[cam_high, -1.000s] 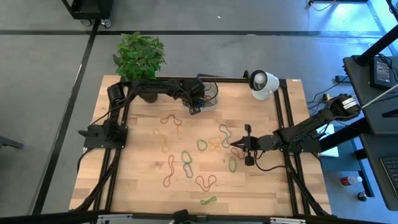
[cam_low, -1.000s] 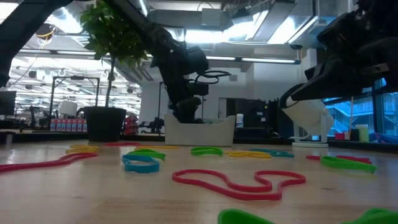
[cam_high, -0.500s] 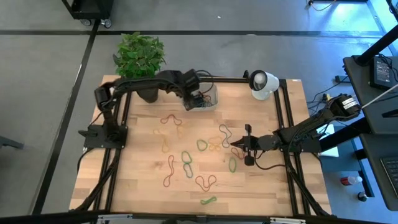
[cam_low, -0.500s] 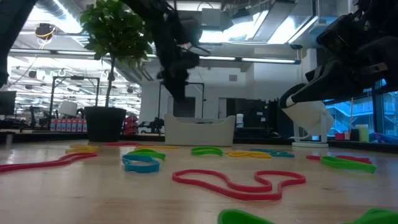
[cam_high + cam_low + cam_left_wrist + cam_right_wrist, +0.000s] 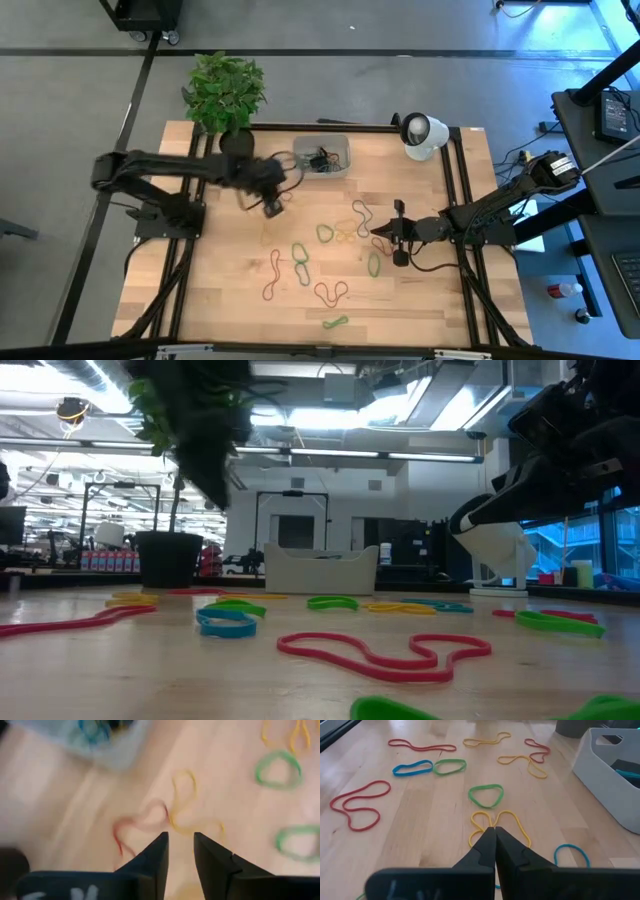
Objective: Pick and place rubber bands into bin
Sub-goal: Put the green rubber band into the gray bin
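Several rubber bands in red, green, yellow and blue lie flat on the wooden table, among them a red one (image 5: 272, 275) and a yellow one (image 5: 497, 822). The grey translucent bin (image 5: 322, 157) stands at the table's far edge with a few bands inside. My left gripper (image 5: 271, 207) hangs to the near left of the bin, above a red band (image 5: 135, 822) and a yellow band (image 5: 185, 805). Its fingers (image 5: 181, 845) are a little apart and hold nothing. My right gripper (image 5: 384, 232) is shut and empty at mid-right, its tips (image 5: 495, 831) just short of the yellow band.
A black plant pot (image 5: 235, 145) with a leafy plant stands at the far left, next to the bin. A white round camera (image 5: 420, 135) sits at the far right. Black frame rails (image 5: 190, 260) run along both sides of the table. Bare wood lies along the near left.
My left gripper has risen from the bin. It has then swung fast toward the table's left and near side, away from the bin, and now hangs over the red and yellow bands. My right arm has kept still.
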You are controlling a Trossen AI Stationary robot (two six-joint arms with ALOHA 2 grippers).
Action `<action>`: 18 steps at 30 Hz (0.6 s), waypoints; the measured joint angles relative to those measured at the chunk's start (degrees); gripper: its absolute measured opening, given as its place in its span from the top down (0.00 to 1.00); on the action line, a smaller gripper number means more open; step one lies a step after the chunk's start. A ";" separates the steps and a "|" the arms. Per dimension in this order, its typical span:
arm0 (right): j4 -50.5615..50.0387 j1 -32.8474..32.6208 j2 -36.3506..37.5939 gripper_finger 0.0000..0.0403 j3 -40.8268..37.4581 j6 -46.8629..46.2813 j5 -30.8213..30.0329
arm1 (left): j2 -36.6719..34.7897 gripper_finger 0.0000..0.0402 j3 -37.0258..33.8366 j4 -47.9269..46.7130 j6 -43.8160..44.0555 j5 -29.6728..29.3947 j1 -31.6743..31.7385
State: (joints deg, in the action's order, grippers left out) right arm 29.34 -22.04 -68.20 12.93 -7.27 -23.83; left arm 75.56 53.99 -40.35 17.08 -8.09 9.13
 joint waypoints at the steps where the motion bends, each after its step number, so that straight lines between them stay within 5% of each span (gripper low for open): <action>1: 0.01 0.00 0.00 0.99 0.00 0.04 0.00 | -2.09 0.80 -2.18 -0.10 1.66 -0.62 -1.53; 10: 2.85 0.19 0.00 0.95 2.77 2.38 -5.65 | -16.40 0.99 -17.97 4.88 11.59 -8.11 -15.58; 18: -24.81 4.11 -5.87 0.69 24.16 5.83 -7.17 | -20.35 0.99 -25.09 11.48 12.35 -12.41 -21.49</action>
State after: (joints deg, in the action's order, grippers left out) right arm 4.53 -17.93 -74.07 37.09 -1.43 -31.00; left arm 55.20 28.90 -28.87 29.44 -20.50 -12.36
